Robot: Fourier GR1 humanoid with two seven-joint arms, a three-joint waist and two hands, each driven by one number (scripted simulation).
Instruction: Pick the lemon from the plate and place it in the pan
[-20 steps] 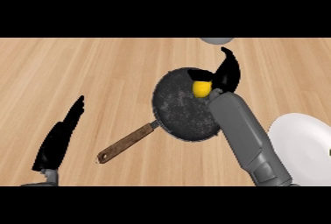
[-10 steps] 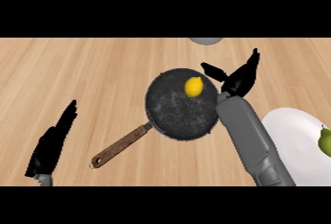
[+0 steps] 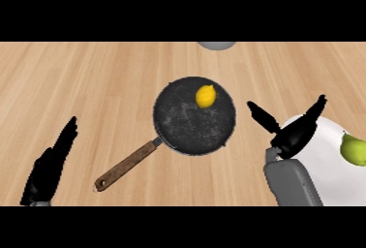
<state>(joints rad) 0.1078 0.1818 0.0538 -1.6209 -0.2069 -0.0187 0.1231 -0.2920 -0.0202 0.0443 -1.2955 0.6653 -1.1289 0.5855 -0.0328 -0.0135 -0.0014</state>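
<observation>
A yellow lemon [image 3: 205, 96] lies inside the dark pan [image 3: 187, 130], near its far rim. The pan's wooden handle [image 3: 127, 165] points toward the lower left. A white plate [image 3: 327, 170] sits at the right with a green pear-like fruit [image 3: 355, 149] on it. My right hand [image 3: 292, 131] is open over the plate's left edge, thumb and fingers spread, holding nothing, to the right of the pan. My left hand [image 3: 50, 164] rests open at the lower left, fingers up, well away from the pan.
A grey round object [image 3: 217, 45] shows partly at the counter's far edge, beyond the pan. The wooden counter [image 3: 85, 82] stretches wide to the left and behind the pan.
My right hand has let go of the lemon and drawn back to the right and toward me, off the pan and over the plate. The lemon stays in the pan.
</observation>
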